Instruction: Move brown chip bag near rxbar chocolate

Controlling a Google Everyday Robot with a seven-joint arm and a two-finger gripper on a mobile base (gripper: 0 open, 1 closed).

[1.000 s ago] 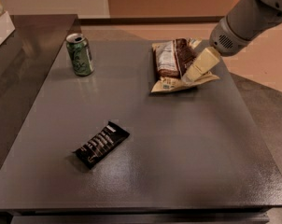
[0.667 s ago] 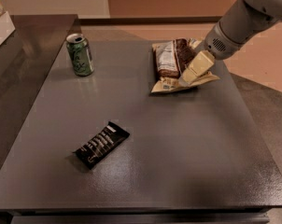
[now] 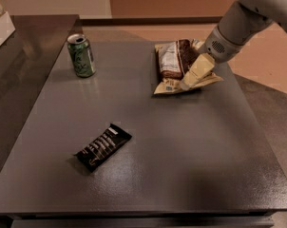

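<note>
The brown chip bag [image 3: 171,61] lies on the grey table [image 3: 181,141] at the far right, with a dark brown centre, cream edges and a white label panel. My gripper [image 3: 195,74] reaches in from the upper right and rests on the bag's right half, covering part of it. The rxbar chocolate [image 3: 103,147], a small black bar with white lettering, lies flat at the front left of the table, well apart from the bag.
A green can [image 3: 81,55] stands upright at the table's far left. A darker counter [image 3: 20,70] adjoins the left side. The table's right edge runs just beyond the bag, with floor [image 3: 272,75] past it.
My gripper has shifted slightly left and down over the bag. The bag, the bar and the can have not moved.
</note>
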